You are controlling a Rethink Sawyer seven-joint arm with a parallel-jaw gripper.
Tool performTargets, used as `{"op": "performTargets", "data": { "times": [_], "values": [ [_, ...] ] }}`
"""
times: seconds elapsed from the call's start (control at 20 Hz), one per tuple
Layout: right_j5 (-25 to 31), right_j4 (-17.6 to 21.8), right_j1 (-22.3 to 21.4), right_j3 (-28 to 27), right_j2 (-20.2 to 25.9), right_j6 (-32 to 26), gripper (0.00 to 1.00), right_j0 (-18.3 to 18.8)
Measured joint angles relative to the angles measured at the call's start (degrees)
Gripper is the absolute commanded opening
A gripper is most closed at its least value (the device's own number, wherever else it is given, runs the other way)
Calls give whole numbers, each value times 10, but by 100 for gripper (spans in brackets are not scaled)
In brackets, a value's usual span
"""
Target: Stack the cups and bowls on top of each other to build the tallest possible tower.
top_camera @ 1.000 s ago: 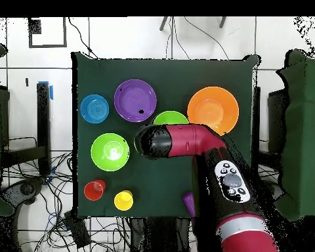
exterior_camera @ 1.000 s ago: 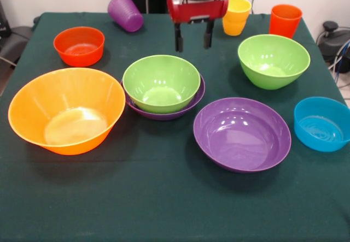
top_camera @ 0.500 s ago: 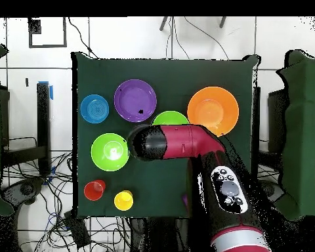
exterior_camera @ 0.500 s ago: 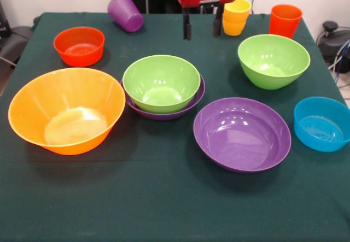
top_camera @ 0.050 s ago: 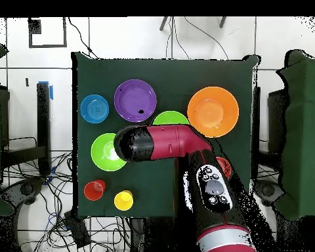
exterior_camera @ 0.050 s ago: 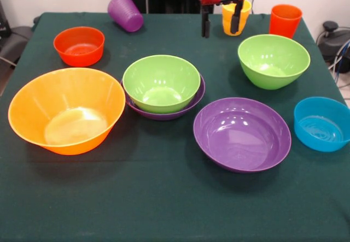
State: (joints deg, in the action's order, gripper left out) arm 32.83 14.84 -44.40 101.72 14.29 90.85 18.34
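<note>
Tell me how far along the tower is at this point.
Barely begun. Done: one green bowl sits nested in a purple bowl. In hand: nothing; the claw hangs open and empty in front of the yellow cups. Left: the big orange bowl, the other purple bowl, the second green bowl, the blue bowl, the red bowl and all the cups are unstacked.

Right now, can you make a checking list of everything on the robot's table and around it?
Surface: dark green cloth table.
Job's things: green bowl nested in purple bowl; other bowls separate; purple cup tipped over.
Clutter: nothing seen.
Gripper: gripper open, empty, in front of yellow cup.
Cables: cables on the floor beside the table.
Surroundings: white tiled floor.
</note>
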Motion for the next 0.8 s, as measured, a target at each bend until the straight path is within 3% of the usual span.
{"op": "performTargets", "data": {
  "times": [0.8],
  "values": [
    [0,-6,53,-30,-10,0,100,-47]
  ]
}}
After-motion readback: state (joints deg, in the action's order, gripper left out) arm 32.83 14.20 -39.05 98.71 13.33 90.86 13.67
